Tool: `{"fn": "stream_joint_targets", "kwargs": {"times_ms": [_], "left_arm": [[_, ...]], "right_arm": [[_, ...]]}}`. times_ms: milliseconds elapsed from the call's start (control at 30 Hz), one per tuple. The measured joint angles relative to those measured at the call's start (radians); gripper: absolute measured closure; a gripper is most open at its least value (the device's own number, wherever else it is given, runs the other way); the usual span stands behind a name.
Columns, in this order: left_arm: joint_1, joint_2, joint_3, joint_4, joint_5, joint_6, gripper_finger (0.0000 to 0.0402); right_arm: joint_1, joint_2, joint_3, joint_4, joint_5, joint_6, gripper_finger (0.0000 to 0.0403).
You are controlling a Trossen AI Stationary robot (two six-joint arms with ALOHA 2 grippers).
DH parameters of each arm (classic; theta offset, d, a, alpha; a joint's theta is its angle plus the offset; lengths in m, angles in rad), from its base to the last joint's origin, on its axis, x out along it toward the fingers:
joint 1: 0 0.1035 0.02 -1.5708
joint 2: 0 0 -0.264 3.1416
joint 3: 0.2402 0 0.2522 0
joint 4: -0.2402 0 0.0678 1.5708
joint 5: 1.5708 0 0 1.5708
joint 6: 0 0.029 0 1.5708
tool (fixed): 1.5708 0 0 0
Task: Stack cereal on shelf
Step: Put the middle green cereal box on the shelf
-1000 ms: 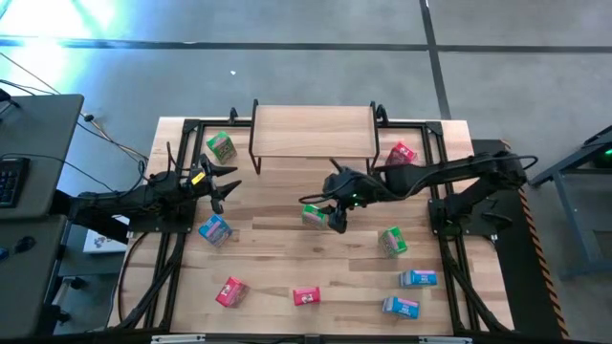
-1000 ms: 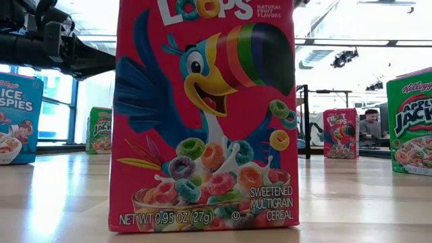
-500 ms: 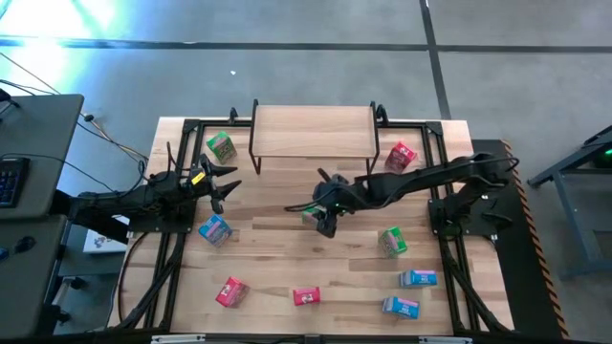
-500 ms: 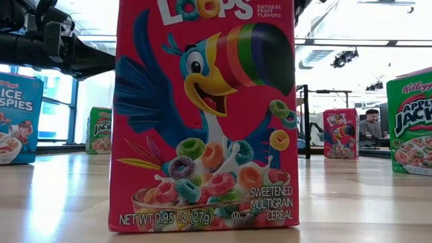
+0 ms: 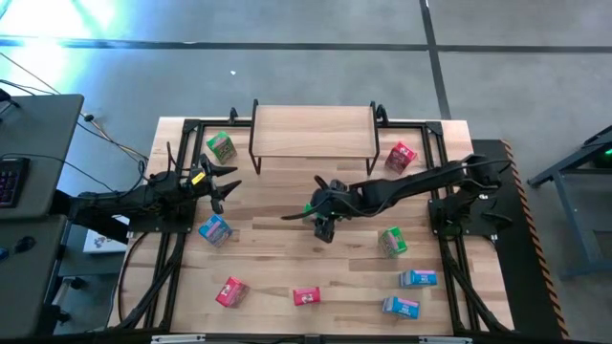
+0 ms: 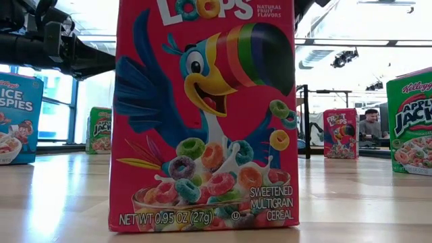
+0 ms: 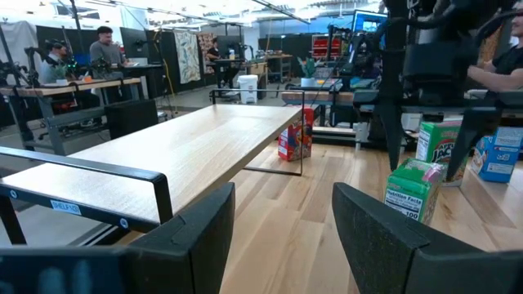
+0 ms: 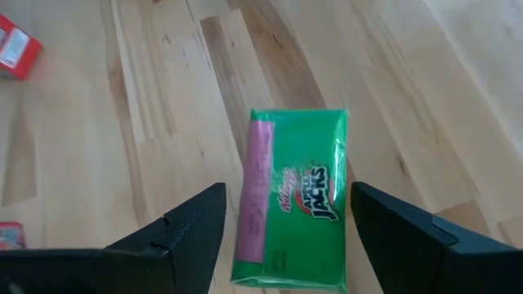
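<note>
Pale wooden planks make up the tabletop (image 5: 277, 268), with grey floor beyond it and, in the left wrist view, a workshop with benches and seated people behind. At mid-table the right gripper (image 5: 323, 214) hangs over a green cereal box (image 8: 292, 199); its own wrist view shows the two dark fingers (image 8: 181, 233) spread apart to either side of that box, which lies on the planks between them, and they do not look to be touching it. Behind this claw stands the shelf (image 5: 313, 131), a light board on thin black legs with nothing on top. Off to the claw's outer side, toward the right arm's base, sit a second green box (image 5: 391, 241) and, nearer the shelf's end, a pink-red box (image 5: 401, 156). On the near side of the claw, toward the front edge, lie two more pink-red boxes (image 5: 306, 296) (image 5: 230, 291) and two blue boxes (image 5: 418, 278) (image 5: 400, 307). Nothing lies between the claw and the shelf's front edge. Across the table the left gripper (image 5: 218, 188) waits above the planks, its fingers (image 7: 189, 237) apart and empty, with a third green box (image 5: 221, 146) behind it beside the shelf's leg and a blue box (image 5: 214, 228) just in front of it. From table height, one pink-red box (image 6: 205, 115) fills most of the picture and hides the middle of the table, so the right claw cannot be made out there.
</note>
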Motion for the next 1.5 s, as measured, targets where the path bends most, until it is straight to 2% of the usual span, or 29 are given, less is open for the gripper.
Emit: {"fn": "stream_joint_targets", "kwargs": {"times_ms": [233,633,967,1300,1500], "left_arm": [[0.000,0.000,0.000,0.000,0.001,0.000,0.0204],[0.000,0.000,0.000,0.000,0.003,0.000,0.0204],[0.000,0.000,0.000,0.000,0.003,0.000,0.0204],[0.000,0.000,0.000,0.000,0.002,0.000,0.0204],[0.000,0.000,0.000,0.000,0.002,0.000,0.0204]], "right_arm": [[0.000,0.029,0.000,-0.002,-0.001,0.028,0.0160],[0.001,0.031,0.000,-0.003,-0.002,0.064,0.0256],[0.001,0.031,0.051,-0.068,-0.005,0.084,0.0261],[-0.005,0.031,0.186,-0.287,-0.016,-0.005,0.0268],[-0.054,0.010,0.290,-0.433,-0.034,-0.118,0.0269]]}}
